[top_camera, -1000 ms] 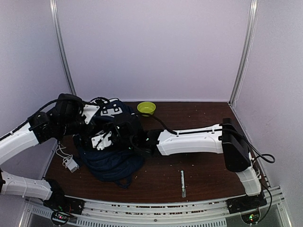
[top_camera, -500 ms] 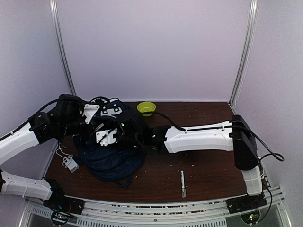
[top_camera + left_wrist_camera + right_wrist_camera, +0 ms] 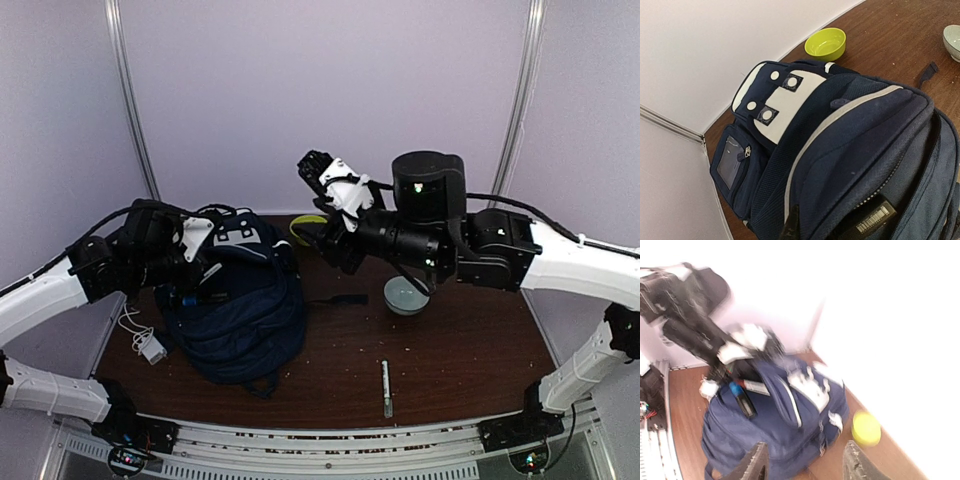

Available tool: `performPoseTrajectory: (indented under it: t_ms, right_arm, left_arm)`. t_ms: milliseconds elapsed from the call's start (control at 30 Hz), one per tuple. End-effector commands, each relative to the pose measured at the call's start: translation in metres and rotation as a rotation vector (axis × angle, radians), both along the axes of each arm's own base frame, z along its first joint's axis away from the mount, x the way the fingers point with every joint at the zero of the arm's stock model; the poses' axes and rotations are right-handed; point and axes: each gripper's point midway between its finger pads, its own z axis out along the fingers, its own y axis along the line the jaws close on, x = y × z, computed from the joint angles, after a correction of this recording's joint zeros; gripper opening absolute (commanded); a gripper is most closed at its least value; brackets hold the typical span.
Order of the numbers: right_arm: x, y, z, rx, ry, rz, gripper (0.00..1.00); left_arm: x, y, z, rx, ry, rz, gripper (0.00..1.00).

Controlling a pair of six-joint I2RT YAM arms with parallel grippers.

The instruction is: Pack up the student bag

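The student bag (image 3: 245, 320) is navy with a white patch panel and stands on the left of the table. It fills the left wrist view (image 3: 840, 135). My left gripper (image 3: 198, 283) is shut on the rim of its open top; one dark finger (image 3: 791, 225) shows against the fabric. A black item with a barcode (image 3: 872, 217) sits inside the opening, and shows blurred in the right wrist view (image 3: 742, 401). My right gripper (image 3: 322, 178) is open and empty, raised high above the table to the right of the bag (image 3: 785, 430).
A lime-green bowl (image 3: 303, 226) sits behind the bag by the back wall. A pale bowl (image 3: 405, 296) sits mid-table under my right arm. A slim pen-like stick (image 3: 386, 388) lies near the front edge. A white charger with cable (image 3: 150, 346) lies left of the bag.
My right gripper has left the bag's opening, risen high and swung right, uncovering the pale bowl. My left gripper has stayed on the bag's rim.
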Motion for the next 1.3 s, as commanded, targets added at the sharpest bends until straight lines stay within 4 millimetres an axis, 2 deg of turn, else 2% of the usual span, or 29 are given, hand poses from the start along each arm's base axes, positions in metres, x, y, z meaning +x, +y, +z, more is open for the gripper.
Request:
performPoseTrajectory:
  t_ms: [0,67,100,167,367,467,667,800,900,1033,1167,1267]
  right_arm:
    - [0.019,-0.07,-0.149,-0.288,0.379,-0.437,0.44]
    - [0.013,-0.103,-0.183,-0.368,0.441,-0.54,0.44]
    - [0.007,-0.119,-0.207,-0.407,0.475,-0.576,0.45]
    - [-0.002,-0.139,-0.235,-0.439,0.543,-0.614,0.47]
    - [-0.043,-0.161,-0.321,-0.606,0.851,-0.598,0.57]
    - [-0.052,-0.165,-0.346,-0.651,0.905,-0.595,0.58]
    - [-0.057,-0.133,-0.358,-0.581,0.999,-0.504,0.6]
    - [-0.062,-0.136,-0.372,-0.604,1.023,-0.509,0.56]
    - [-0.065,-0.145,-0.381,-0.632,1.031,-0.528,0.45]
    - [-0.068,-0.146,-0.383,-0.634,1.043,-0.517,0.2]
    - [-0.07,-0.146,-0.383,-0.655,1.048,-0.502,0.01]
    - [-0.067,-0.141,-0.375,-0.673,1.02,-0.472,0.0]
  left_arm:
    - [0.016,-0.018,0.05,-0.146,-0.131,0.003,0.0]
    - [0.016,-0.017,0.047,-0.139,-0.123,0.014,0.0]
    - [0.016,-0.016,0.046,-0.141,-0.121,0.017,0.0]
    - [0.015,-0.017,0.046,-0.158,-0.119,0.016,0.0]
    - [0.008,-0.019,0.048,-0.183,-0.096,-0.005,0.0]
    - [0.004,-0.017,0.049,-0.192,-0.091,-0.008,0.0]
    - [0.001,-0.019,0.042,-0.191,-0.057,-0.016,0.0]
    - [0.001,-0.022,0.043,-0.2,-0.047,-0.029,0.0]
    - [0.001,-0.023,0.045,-0.204,-0.049,-0.031,0.0]
    - [0.001,-0.023,0.045,-0.205,-0.049,-0.032,0.0]
    - [0.001,-0.024,0.044,-0.205,-0.047,-0.034,0.0]
    - [0.002,-0.025,0.045,-0.204,-0.046,-0.036,0.0]
